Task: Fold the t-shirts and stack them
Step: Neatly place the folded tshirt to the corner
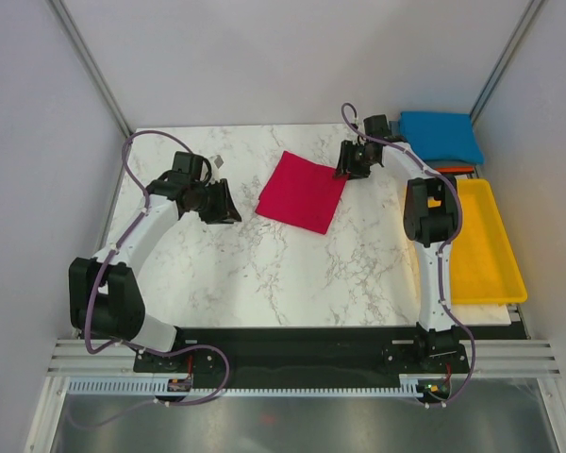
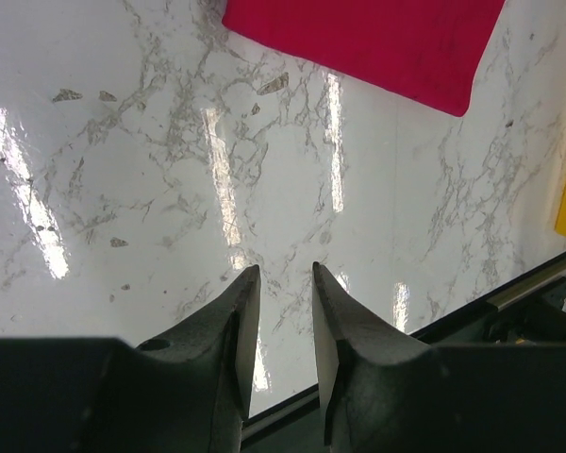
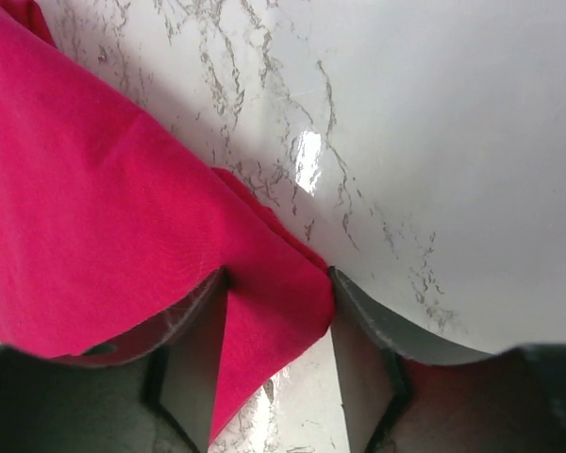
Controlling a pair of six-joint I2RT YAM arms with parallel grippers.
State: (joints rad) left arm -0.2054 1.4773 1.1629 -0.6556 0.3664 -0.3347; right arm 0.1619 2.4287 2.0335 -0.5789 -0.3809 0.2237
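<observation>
The crimson t-shirt point(image 1: 302, 192), folded square, lies flat well left of the yellow tray point(image 1: 495, 274); a folded blue t-shirt point(image 1: 441, 137) sits just beyond that tray. The right gripper point(image 3: 278, 274) straddles the crimson corner nearest the tray, fingers apart and seemingly not yet clamped. Catching only 1 layer would unfold it on lifting. The left gripper point(image 2: 285, 274), farthest from the tray, is slightly parted and holds nothing.

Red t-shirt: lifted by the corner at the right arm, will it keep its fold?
Probably not: the red t-shirt lies limp with its corner between the right jaws, so it should sag. Its layers part at that corner and may slide open. It lies flat and thin, so likely light.
</observation>
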